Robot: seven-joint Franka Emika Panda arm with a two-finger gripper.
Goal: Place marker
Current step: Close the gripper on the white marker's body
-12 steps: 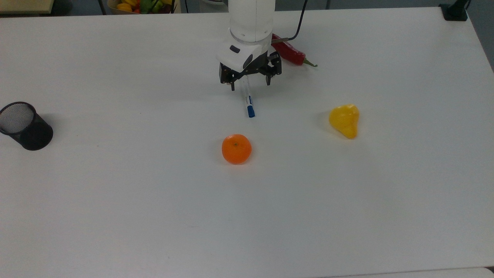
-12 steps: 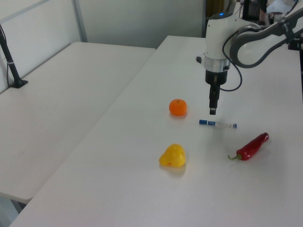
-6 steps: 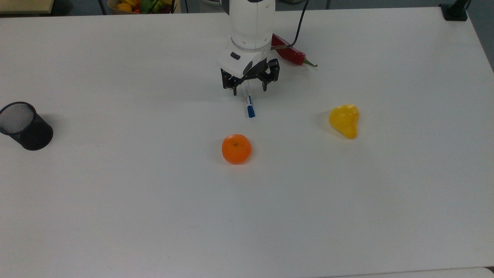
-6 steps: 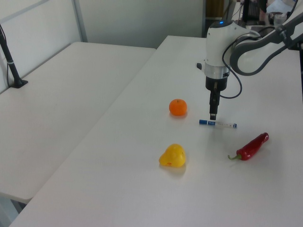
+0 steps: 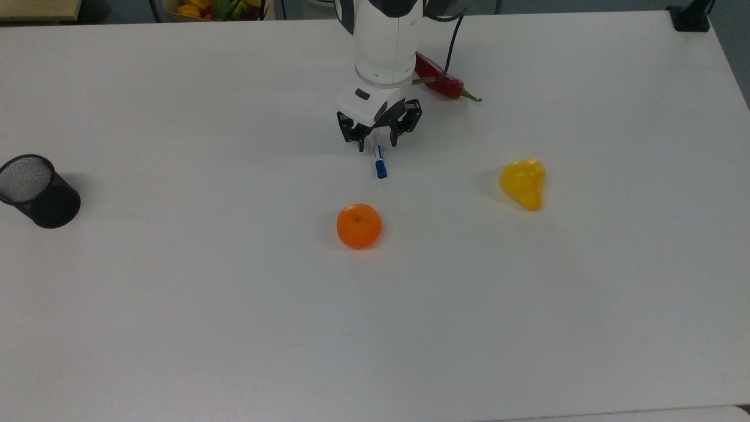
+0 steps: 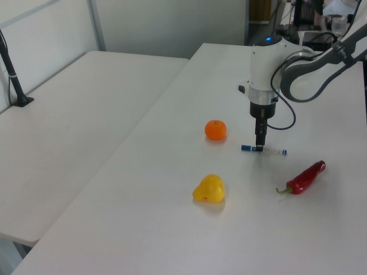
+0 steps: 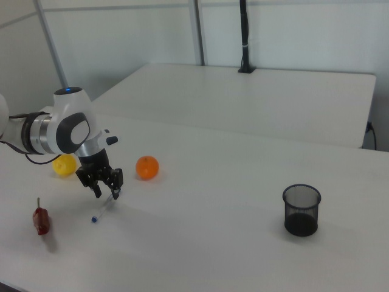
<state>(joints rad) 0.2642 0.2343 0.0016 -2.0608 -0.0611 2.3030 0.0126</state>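
Jaws spread apart, straddling the marker (image 5: pixel 379 162), nothing gripped yet. We see it lying flat on the bench (image 5: pixel 176 293) between the orange (image 5: pixel 359 226) and chili (image 5: pixel 439 81). Risk, we reckon: fingertips nudging the slim barrel off-centre, so it rolls or pivots as they close.

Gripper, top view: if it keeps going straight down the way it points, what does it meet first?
Most likely the marker: the open gripper points down with its fingers either side of the white barrel. Past that, only the table. The gap left is hard to judge.
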